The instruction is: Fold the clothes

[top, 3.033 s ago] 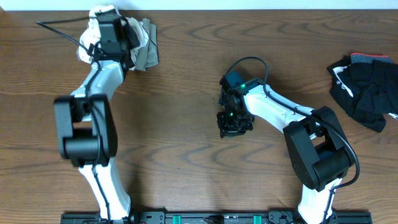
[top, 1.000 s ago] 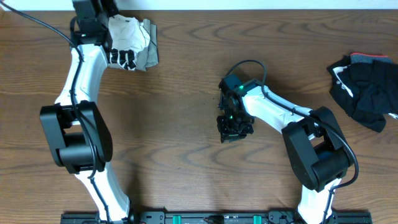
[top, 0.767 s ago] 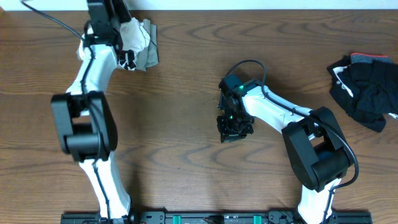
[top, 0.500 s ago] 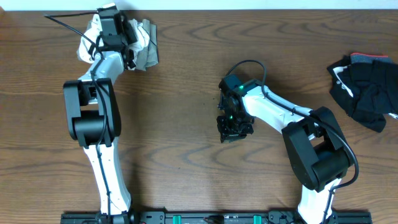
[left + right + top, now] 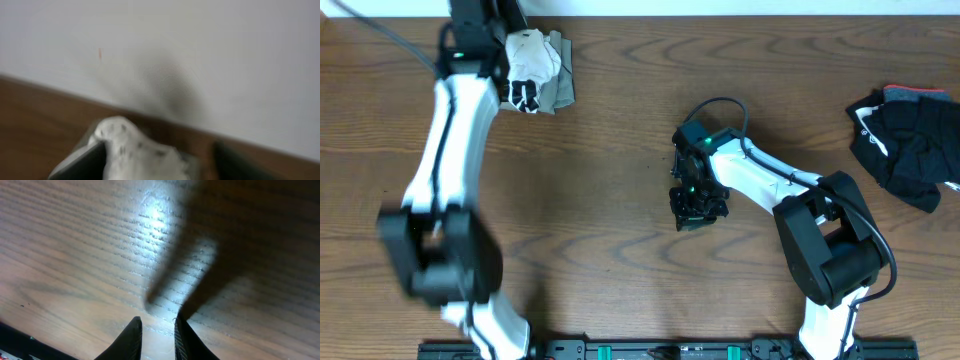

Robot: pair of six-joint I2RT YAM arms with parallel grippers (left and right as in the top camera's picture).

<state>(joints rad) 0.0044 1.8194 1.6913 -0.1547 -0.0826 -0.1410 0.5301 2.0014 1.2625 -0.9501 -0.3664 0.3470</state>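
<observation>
A: What crowds the left gripper [image 5: 505, 40]?
B: Nothing; it is high above the white shirt [image 5: 532, 62], the table [image 5: 620, 150] edge just behind.
A: And the right gripper [image 5: 696, 208]?
B: Bare wood all around; the black bundle [image 5: 908, 143] lies well off to its right.
</observation>
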